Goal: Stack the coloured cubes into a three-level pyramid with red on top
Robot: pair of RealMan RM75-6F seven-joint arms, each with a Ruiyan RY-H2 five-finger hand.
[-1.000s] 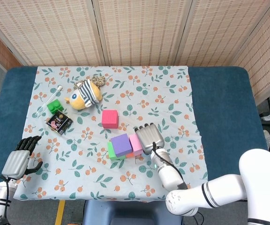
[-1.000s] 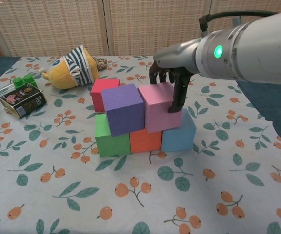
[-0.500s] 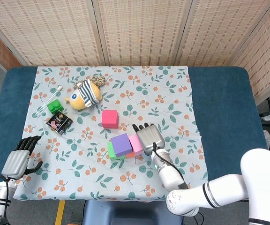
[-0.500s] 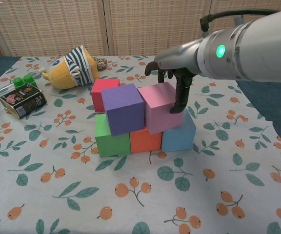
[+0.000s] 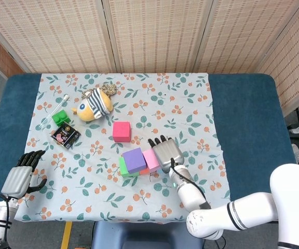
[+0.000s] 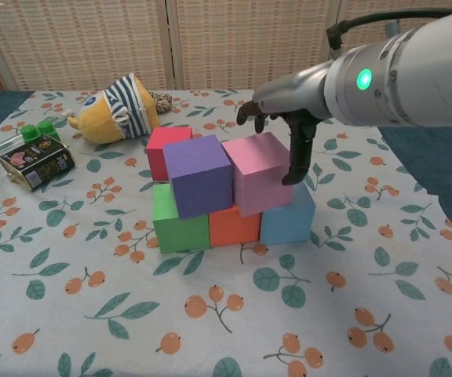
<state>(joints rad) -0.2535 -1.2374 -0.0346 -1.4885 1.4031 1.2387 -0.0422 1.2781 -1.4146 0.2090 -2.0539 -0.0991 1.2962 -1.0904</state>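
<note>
Second level was set. The right robot hand (image 6: 289, 129), fingers apart and empty, hovered beside the pink cube (image 6: 261, 171); red cube (image 6: 162, 149) behind it needs fetching next.

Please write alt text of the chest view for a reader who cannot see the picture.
The right hand hangs beside the pink cube, which sits with a purple cube on a row of green, orange and blue cubes. The red cube waits behind them on the floral cloth, near a plush toy.
</note>
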